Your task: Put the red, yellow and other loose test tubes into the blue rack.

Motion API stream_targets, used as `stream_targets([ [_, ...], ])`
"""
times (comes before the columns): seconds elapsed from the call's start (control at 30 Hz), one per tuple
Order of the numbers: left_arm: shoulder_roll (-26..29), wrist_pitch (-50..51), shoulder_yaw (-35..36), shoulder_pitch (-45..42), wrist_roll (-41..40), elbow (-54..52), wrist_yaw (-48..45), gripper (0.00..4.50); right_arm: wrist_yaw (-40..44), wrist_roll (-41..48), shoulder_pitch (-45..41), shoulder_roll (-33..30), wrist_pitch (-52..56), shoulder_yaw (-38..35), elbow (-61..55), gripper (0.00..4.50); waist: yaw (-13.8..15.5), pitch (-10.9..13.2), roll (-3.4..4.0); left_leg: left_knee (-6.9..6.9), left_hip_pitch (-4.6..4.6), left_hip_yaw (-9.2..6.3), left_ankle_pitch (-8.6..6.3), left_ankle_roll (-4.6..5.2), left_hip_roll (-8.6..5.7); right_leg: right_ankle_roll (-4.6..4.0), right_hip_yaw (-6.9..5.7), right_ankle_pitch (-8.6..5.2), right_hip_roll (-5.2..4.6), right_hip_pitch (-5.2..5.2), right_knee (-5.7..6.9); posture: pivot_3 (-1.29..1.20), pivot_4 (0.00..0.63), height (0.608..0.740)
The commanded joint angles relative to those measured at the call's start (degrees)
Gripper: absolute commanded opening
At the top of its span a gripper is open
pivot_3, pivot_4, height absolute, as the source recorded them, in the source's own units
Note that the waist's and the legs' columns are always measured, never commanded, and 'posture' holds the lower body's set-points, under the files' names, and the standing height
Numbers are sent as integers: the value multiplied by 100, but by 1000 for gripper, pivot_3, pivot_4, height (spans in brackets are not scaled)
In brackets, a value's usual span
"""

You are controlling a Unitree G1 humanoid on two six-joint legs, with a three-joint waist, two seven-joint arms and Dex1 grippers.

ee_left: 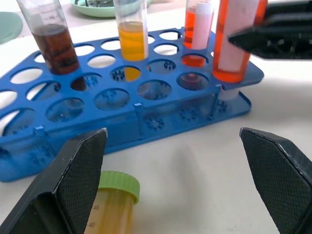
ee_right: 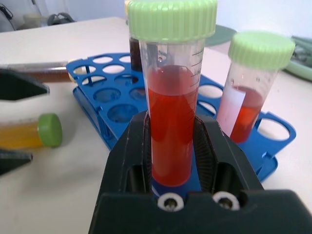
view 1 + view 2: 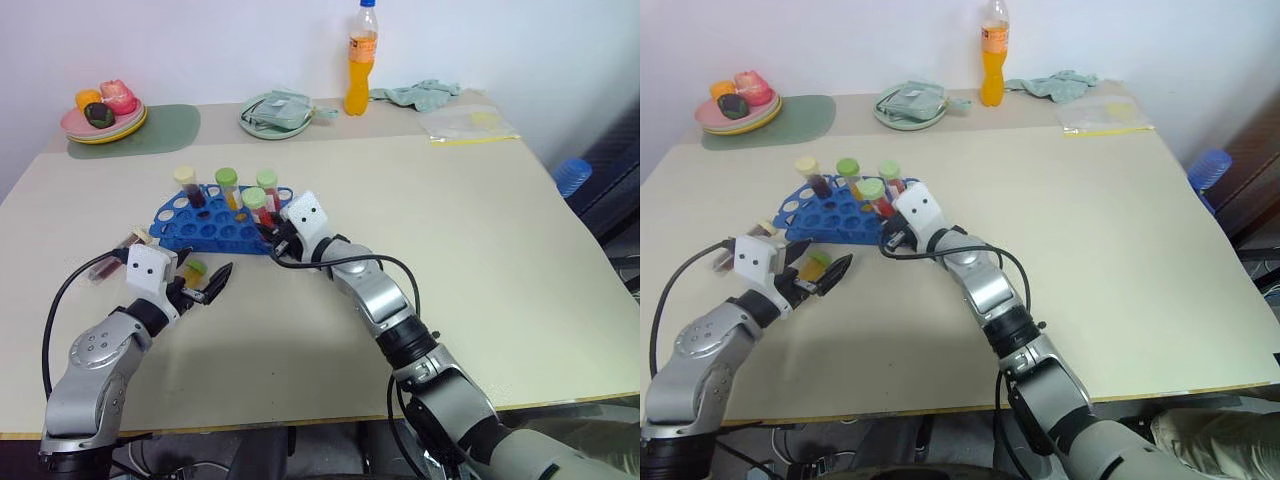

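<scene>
The red test tube (image 2: 171,122) is held upright, green cap on top, its long axis vertical, clenched between the fingers of the right gripper (image 3: 283,240) at the near right corner of the blue rack (image 3: 215,225), its base at a corner hole. Three other tubes are seen standing in the rack. A yellow test tube (image 3: 194,270) is left lying on its side on the table (image 3: 480,260), cap toward the rack, between the spread fingers of the released left gripper (image 3: 205,287), which is plainly the nearer arm for it.

Blue rack (image 3: 215,230) w/ grid of holes; red tube (image 2: 171,122), green cap.
</scene>
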Motion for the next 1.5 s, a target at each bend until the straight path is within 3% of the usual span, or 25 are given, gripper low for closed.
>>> stream_targets([
  [0.03, 26, -27, 109, -16, -37, -213, 26, 4500, 103, 24, 200, -130, 55, -36, -569, 861, 2, 0, 0, 0, 0, 0, 0, 0, 0, 0, 0, 0, 0, 2, 0, 0, 150, 740],
  [0.23, 11, -70, 62, -63, -4, -130, 6, 4500, 384, 223, 256, -250, 196, -102, -796, 861, -5, 0, 0, -1, 0, -1, 0, 0, 0, 0, 0, 0, 1, 7, 0, 0, 150, 740],
  [0.47, 24, -53, 99, -130, -17, -65, 0, 4500, 421, 136, 126, -294, -2, -98, -1050, 4218, -15, 0, 0, -2, 0, 0, 0, 0, 0, 0, 0, 0, 1, 14, 1, 0, 150, 740],
  [0.5, 28, -41, 113, -137, -22, -69, 8, 4500, 403, 101, 131, -341, -47, -110, -1130, 4474, -13, 0, 0, -2, 0, 0, 0, 0, 0, 0, 0, 0, 1, 14, 1, 0, 150, 740],
  [0.83, 886, 1278, 981, -430, -873, -272, -121, 4500, 1404, 884, 613, -1672, 555, -707, -2756, 4474, 2, 1, -1, -1, -2, -2, 0, 1, 1, 1, -2, -1, 1, 17, -2, 0, 150, 740],
  [0.93, 1616, 2176, 1008, -686, -1031, -155, -277, 4500, 1774, 994, 786, -2252, 778, -776, -3045, 4474, -5, 2, -4, -1, -2, -1, 0, 1, 1, 1, -2, -1, 1, 18, -3, 0, 150, 740],
  [1.1, 3039, 3683, 94, -1430, -812, -97, -356, 4500, 2458, 1206, 1217, -3148, 957, -712, -3674, 4474, -5, 5, -3, -1, -3, 2, -3, 6, 0, 3, -2, -2, 2, 19, -4, 0, 150, 740],
  [1.2, 3429, 5493, -651, -2590, -1102, 492, -433, 4500, 2726, 1352, 1411, -3477, 1029, -735, -3974, 4474, 2, 8, -5, 1, -3, 3, -3, 6, 0, 3, -3, -2, 3, 22, -2, 0, 150, 740],
  [1.33, 3512, 6443, -1556, -3735, -1114, 916, -616, 4500, 2790, 1476, 1500, -3636, 1168, -760, -4190, 4474, -35, 10, -7, 1, -4, 6, -5, 9, 1, 6, -3, -3, 8, 21, -2, 0, 150, 740],
  [1.5, 3410, 6748, -2421, -4297, -964, 1044, -652, 4500, 2800, 1470, 1638, -3719, 1286, -683, -4376, 4474, -10, 10, -8, 4, -5, 8, -5, 9, 5, 6, -2, -3, 9, 21, -1, 0, 150, 740],
])
